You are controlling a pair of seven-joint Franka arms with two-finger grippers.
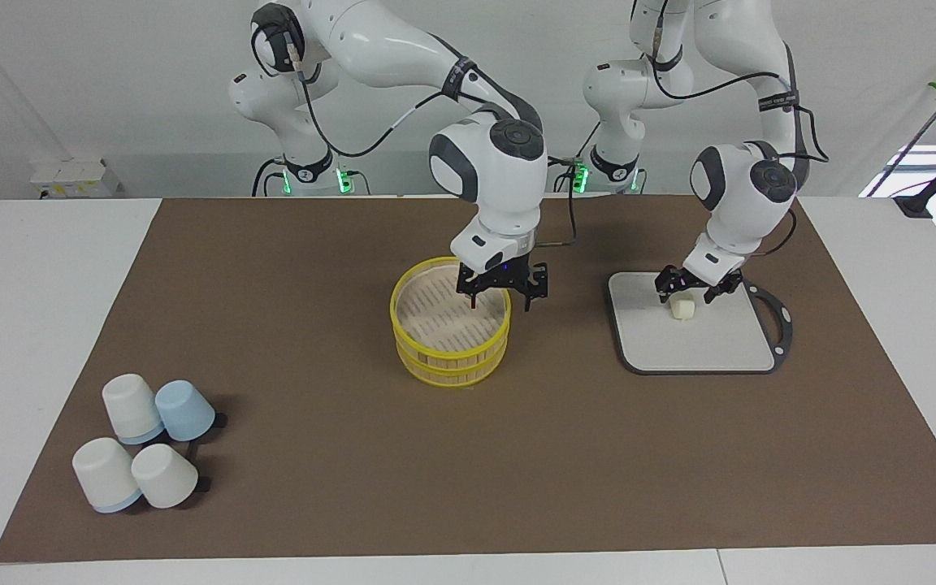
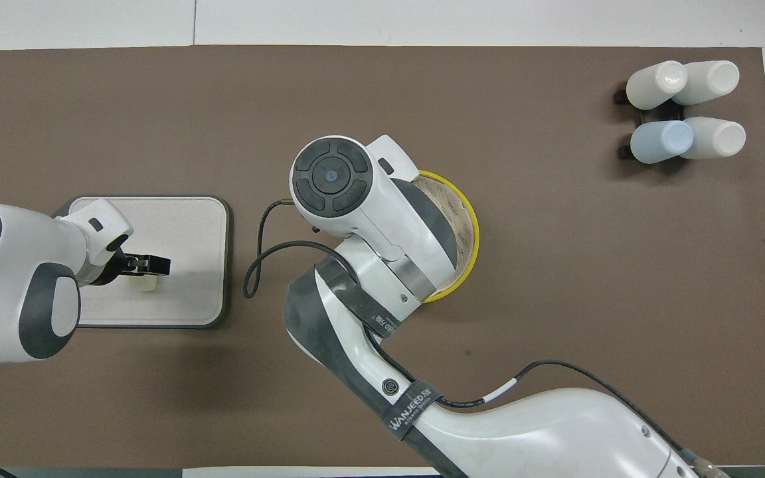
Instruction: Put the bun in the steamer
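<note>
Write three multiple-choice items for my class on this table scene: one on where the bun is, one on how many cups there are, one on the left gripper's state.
1. Where is the bun?
A. in the steamer
B. on the grey board
C. among the cups

2. How many upturned cups are there?
A. two
B. four
C. six

3. How is the left gripper?
A. open over the bun
B. shut on a cup
C. inside the steamer

Key: B, the bun stands on the grey board, not in the steamer; B, three white and one blue; A, its fingers straddle the bun.
</note>
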